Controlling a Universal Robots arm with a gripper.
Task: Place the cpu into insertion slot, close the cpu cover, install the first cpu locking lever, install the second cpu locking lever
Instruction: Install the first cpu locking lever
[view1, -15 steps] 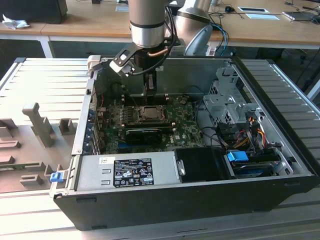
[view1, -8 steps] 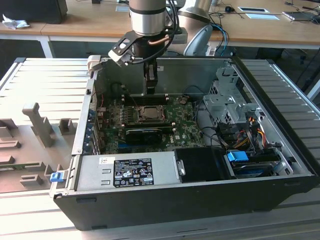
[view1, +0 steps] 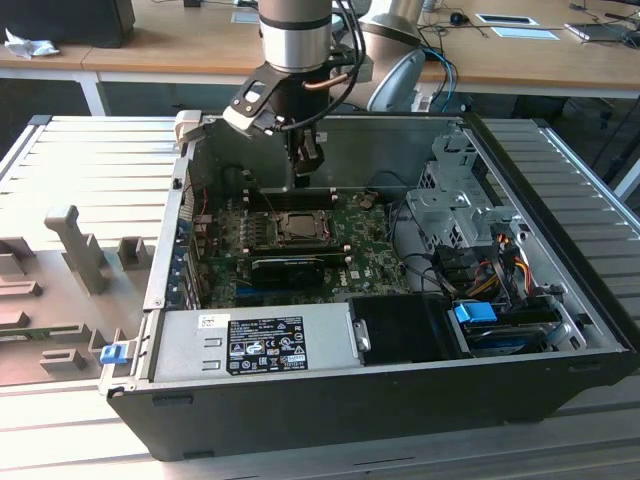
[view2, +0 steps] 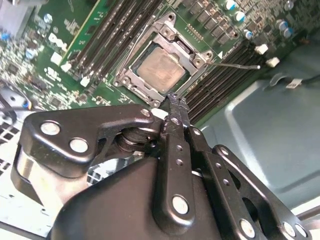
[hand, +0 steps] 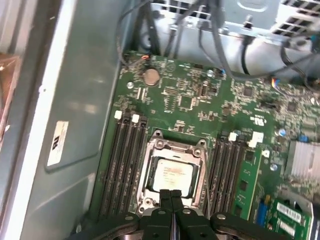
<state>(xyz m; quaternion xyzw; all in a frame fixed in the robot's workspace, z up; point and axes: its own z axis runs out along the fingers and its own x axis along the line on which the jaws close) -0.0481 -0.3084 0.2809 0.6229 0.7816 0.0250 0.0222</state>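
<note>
Ext view: I see the gripper inside the PC case, just above the insertion slot. Second wrist view: fingers pinched together w/ nothing held, tips near the cpu cover. First wrist view: cpu sits flat in the slot.

I've got a grey ribbed metal table across the exterior view. Grey fixture blocks sit near its edge on the exterior view's left. Behind it are light wooden desks on white legs. Dark box and crumpled white sheet at one end, papers and cables at the other. Lighting bright, even.
</note>
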